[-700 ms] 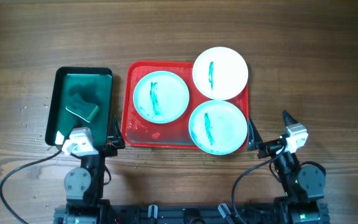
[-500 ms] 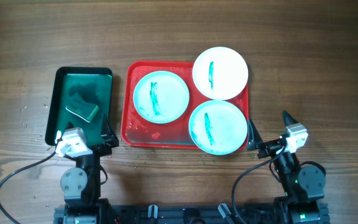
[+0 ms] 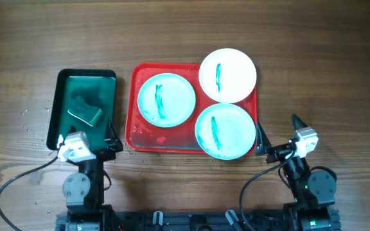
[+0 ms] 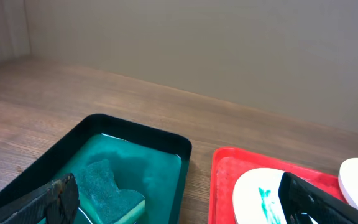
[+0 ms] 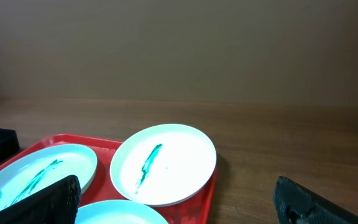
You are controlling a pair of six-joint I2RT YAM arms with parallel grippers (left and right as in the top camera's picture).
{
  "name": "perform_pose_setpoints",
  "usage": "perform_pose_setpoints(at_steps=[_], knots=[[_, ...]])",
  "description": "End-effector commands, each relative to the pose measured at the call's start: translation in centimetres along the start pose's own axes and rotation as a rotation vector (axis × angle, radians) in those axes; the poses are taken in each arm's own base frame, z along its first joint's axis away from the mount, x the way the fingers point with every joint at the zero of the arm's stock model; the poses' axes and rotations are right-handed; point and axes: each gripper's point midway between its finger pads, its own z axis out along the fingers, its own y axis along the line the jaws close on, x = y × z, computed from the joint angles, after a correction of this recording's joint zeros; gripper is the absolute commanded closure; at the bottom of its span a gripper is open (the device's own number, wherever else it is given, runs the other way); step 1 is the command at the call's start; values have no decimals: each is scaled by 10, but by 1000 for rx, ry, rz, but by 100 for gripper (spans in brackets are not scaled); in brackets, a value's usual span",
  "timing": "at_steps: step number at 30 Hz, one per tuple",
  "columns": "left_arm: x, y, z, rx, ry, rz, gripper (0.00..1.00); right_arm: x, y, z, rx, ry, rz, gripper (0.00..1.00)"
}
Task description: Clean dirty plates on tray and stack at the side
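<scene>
On the tray, overhead shows three plates; left wrist, two.

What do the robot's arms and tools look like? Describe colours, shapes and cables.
Both arms are black, with round joint housings and a white block at the wrist. A black cable loops from each to the base. The left tool and right tool each have two black, pointed, wedge-shaped fingers.
</scene>
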Motion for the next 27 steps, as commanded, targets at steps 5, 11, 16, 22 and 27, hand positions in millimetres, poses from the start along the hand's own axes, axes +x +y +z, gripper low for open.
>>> perform_pose_setpoints(at_steps=[5, 11, 16, 22, 27], knots=[[2, 0, 1, 3, 4, 16, 0, 0, 3, 0, -15, 2, 8, 0], [2, 0, 1, 3, 4, 16, 0, 0, 4, 0, -20, 1, 11, 0], [2, 0, 1, 3, 4, 16, 0, -7, 6, 0, -34, -28, 32, 0], [2, 0, 1, 3, 3, 16, 0, -12, 6, 0, -36, -49, 52, 0], [2, 0, 0, 2, 4, 17, 0, -19, 7, 0, -38, -76, 47, 0]])
